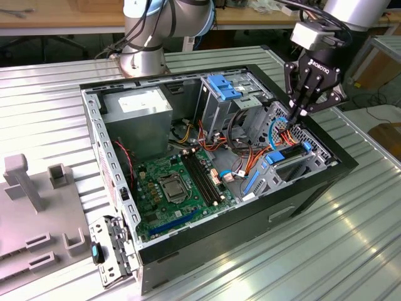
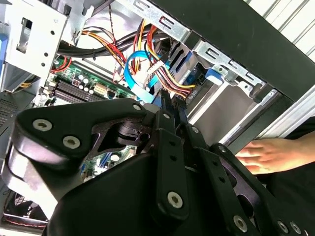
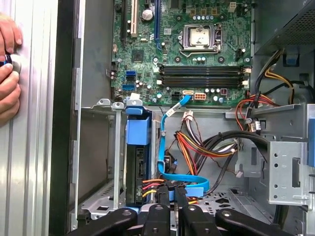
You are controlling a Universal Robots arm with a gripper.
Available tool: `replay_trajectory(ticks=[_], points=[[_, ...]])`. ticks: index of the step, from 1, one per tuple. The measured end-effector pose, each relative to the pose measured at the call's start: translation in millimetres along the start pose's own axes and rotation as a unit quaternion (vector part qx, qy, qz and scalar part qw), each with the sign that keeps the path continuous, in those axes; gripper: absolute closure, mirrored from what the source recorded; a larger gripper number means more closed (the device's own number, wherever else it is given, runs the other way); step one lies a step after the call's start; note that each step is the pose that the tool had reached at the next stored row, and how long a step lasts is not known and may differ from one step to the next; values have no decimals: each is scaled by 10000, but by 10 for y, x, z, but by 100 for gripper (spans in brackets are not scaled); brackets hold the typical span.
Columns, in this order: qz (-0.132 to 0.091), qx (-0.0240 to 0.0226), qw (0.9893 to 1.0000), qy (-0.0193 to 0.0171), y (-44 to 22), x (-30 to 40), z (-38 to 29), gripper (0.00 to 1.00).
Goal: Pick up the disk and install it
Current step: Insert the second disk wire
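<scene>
The claw point(image 1: 294, 116) hung inside the open PC case point(image 1: 313, 182), down at the drive-bay end, w/ its fingers point(image 3: 169, 199) pressed together and the end of the flat blue cable between them; tips sat among the coloured power wires point(image 3: 197, 147) and the flat blue data cable point(image 3: 182, 179). The disk point(image 3: 137, 157) was already seated in its bay, standing on edge w/ its blue carrier rail showing. In the first wrist view it lay just beside the fingertips, long axis running along the bay toward the motherboard point(image 3: 187, 49). Judged from that, the disk looked installed or nearly so, claw closer to the cables than to the drive itself. A person's hand point(image 2: 261, 155) rested on the desk point(image 1: 351, 238) just outside the case wall.
</scene>
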State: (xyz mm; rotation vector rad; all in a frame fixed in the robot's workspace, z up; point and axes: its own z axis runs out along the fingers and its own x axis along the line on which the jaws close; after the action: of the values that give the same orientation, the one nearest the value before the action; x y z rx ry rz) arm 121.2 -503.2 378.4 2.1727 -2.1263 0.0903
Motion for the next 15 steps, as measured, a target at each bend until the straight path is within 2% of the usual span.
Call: replay_trajectory(ticks=[7, 14, 15], points=[[-3, 0, 10000, 0, 1, 148, 80, 84], [-3, 0, 10000, 1, 1, 160, 83, 82], [-3, 0, 10000, 0, 1, 166, 85, 76]])
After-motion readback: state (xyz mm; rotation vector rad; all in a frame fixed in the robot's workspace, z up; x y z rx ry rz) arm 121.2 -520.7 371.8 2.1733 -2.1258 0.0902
